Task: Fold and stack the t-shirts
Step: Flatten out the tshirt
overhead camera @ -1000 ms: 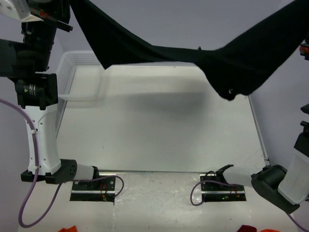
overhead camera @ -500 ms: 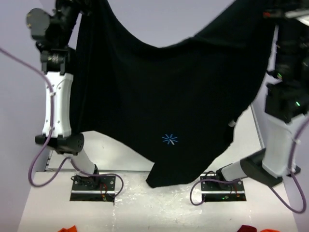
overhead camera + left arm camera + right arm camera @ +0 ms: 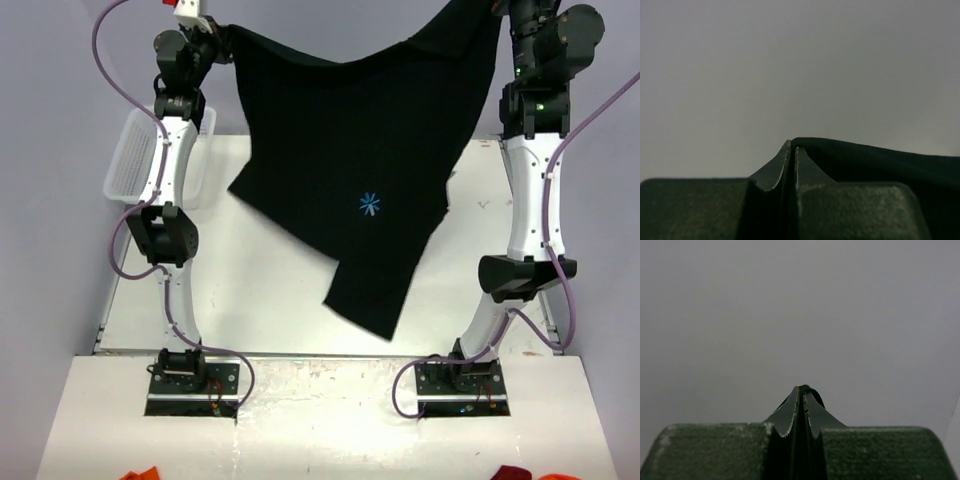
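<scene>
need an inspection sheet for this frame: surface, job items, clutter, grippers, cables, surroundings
Surface: white table; no folded stack seen on it.
Job's things: one black t-shirt hangs spread between both arms, with a small blue mark on it; cannot tell if its low corner touches the table.
Clutter: white mesh basket at the table's far-left corner; red-orange scraps at the near edge.
Grippers: left gripper shut on the t-shirt's edge; right gripper shut on a pinch of it.
Cables: purple cables loop along both arms and at the bases; none seen caught in cloth.
Surroundings: plain grey wall; nothing else seen.
</scene>
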You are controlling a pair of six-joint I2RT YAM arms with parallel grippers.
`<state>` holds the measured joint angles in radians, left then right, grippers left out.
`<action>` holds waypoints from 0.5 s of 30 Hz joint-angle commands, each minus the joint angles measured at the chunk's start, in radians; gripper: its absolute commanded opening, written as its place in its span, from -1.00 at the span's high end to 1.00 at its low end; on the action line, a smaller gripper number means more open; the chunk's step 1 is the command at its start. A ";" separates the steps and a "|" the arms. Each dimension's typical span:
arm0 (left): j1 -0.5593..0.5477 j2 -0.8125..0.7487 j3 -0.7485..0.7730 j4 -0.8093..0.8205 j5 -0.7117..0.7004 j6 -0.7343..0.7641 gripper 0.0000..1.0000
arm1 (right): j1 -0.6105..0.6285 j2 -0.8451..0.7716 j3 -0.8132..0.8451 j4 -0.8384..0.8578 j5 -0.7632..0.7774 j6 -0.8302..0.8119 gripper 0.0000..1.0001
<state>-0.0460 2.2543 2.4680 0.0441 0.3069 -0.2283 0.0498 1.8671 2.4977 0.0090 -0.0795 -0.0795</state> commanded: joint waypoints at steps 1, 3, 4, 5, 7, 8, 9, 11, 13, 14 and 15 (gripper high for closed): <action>0.011 -0.025 0.060 0.109 0.004 -0.028 1.00 | -0.021 -0.032 0.037 0.112 -0.046 0.070 1.00; 0.011 -0.045 0.020 0.114 0.012 -0.032 1.00 | -0.019 -0.039 0.026 0.097 -0.054 0.072 1.00; 0.009 -0.062 -0.004 0.114 0.011 -0.031 1.00 | -0.016 -0.045 0.018 0.089 -0.048 0.072 1.00; 0.008 -0.105 -0.061 0.115 0.008 -0.031 1.00 | -0.001 -0.055 -0.005 0.068 -0.039 0.060 1.00; 0.008 -0.181 -0.116 0.114 0.006 -0.028 1.00 | 0.025 -0.104 -0.031 0.046 0.006 0.006 1.00; 0.006 -0.211 -0.165 0.109 0.003 -0.026 1.00 | 0.057 -0.129 -0.055 0.017 0.026 -0.017 1.00; 0.003 -0.237 -0.182 0.102 0.001 -0.020 1.00 | 0.074 -0.152 -0.065 0.000 0.041 -0.035 1.00; -0.011 -0.326 -0.217 0.060 -0.003 -0.011 1.00 | 0.125 -0.241 -0.100 -0.050 0.078 -0.080 1.00; -0.028 -0.387 -0.240 0.028 -0.005 0.006 1.00 | 0.154 -0.295 -0.089 -0.108 0.099 -0.095 1.00; -0.034 -0.453 -0.268 -0.001 -0.008 0.009 1.00 | 0.186 -0.345 -0.082 -0.154 0.118 -0.095 1.00; -0.043 -0.485 -0.282 -0.015 -0.009 0.007 1.00 | 0.202 -0.370 -0.077 -0.177 0.119 -0.104 1.00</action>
<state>-0.0612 1.9713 2.1971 0.0174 0.3050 -0.2420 0.2127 1.6737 2.3779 -0.1486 -0.0162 -0.1299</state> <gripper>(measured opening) 0.006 0.007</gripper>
